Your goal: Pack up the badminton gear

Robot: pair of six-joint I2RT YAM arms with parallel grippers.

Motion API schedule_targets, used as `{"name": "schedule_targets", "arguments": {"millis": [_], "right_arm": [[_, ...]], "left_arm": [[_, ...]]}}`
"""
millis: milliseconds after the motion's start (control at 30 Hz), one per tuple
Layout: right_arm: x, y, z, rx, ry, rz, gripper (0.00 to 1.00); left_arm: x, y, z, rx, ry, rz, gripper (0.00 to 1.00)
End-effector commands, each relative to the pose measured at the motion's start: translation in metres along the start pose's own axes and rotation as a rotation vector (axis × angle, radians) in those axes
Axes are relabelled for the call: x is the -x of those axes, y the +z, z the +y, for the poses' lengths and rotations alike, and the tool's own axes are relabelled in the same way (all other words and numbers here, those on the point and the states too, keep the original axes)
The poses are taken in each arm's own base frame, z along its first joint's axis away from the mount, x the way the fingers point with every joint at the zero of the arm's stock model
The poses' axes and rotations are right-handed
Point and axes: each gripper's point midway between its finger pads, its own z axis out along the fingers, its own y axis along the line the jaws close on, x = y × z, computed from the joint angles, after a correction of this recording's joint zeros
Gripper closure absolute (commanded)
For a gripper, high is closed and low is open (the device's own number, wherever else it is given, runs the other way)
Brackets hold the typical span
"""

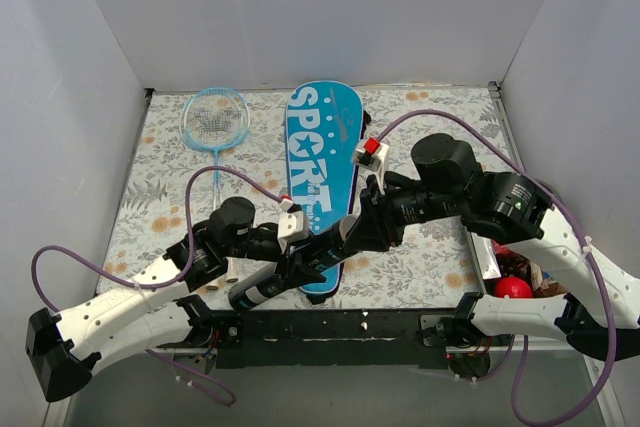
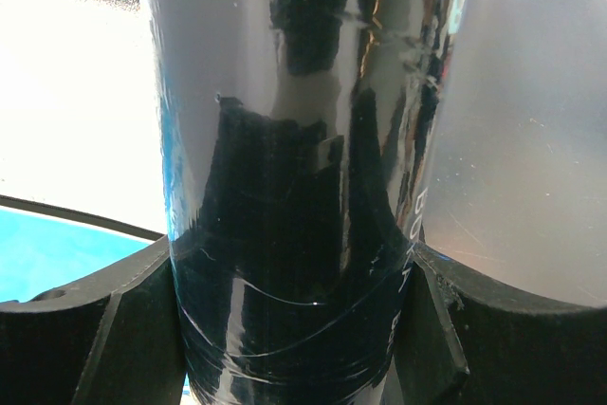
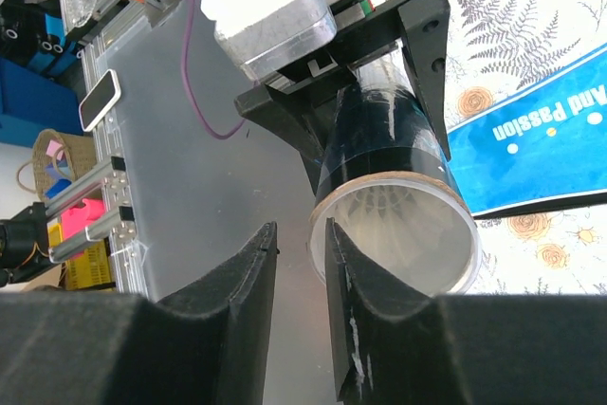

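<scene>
My left gripper (image 1: 287,265) is shut on the black tube (image 1: 262,287) and holds it slanted above the table's front edge. The tube fills the left wrist view (image 2: 285,139), clamped between the fingers of my left gripper (image 2: 294,310). My right gripper (image 1: 345,237) is at the tube's open end. In the right wrist view the tube's (image 3: 379,139) mouth shows a white shuttlecock (image 3: 398,215) inside. My right gripper (image 3: 302,244) is slightly open and empty beside the rim. The blue "SPORT" cover (image 1: 320,147) lies mid-table. Two light-blue rackets lie at the far left.
A red ball (image 1: 513,287) sits among items off the table's right edge. White walls close in the left, back and right sides. The floral mat (image 1: 440,117) covers the table. The blue cover also shows in the right wrist view (image 3: 541,130).
</scene>
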Motion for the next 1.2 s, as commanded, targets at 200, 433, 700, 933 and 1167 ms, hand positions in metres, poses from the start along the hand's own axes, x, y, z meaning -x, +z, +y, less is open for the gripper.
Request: {"name": "schedule_targets", "arguments": {"millis": [200,433,700,933,1167], "right_arm": [[0.024,-0.022,0.01,-0.035,-0.038,-0.083,0.61],[0.019,-0.027,-0.003,-0.118,-0.024,-0.089,0.99],[0.01,-0.024,-0.022,-0.199,-0.011,-0.076,0.99],[0.007,-0.023,-0.029,-0.228,-0.006,-0.062,0.99],[0.006,-0.017,-0.031,-0.225,-0.004,-0.052,0.99]], "left_arm": [[0.014,-0.002,-0.004,-0.012,0.053,-0.049,0.78],[0.016,-0.003,-0.006,-0.017,0.055,-0.054,0.79],[0.019,-0.005,-0.008,-0.024,0.062,-0.066,0.79],[0.02,-0.005,-0.01,-0.032,0.064,-0.07,0.79],[0.022,-0.006,-0.012,-0.036,0.068,-0.076,0.79]]}}
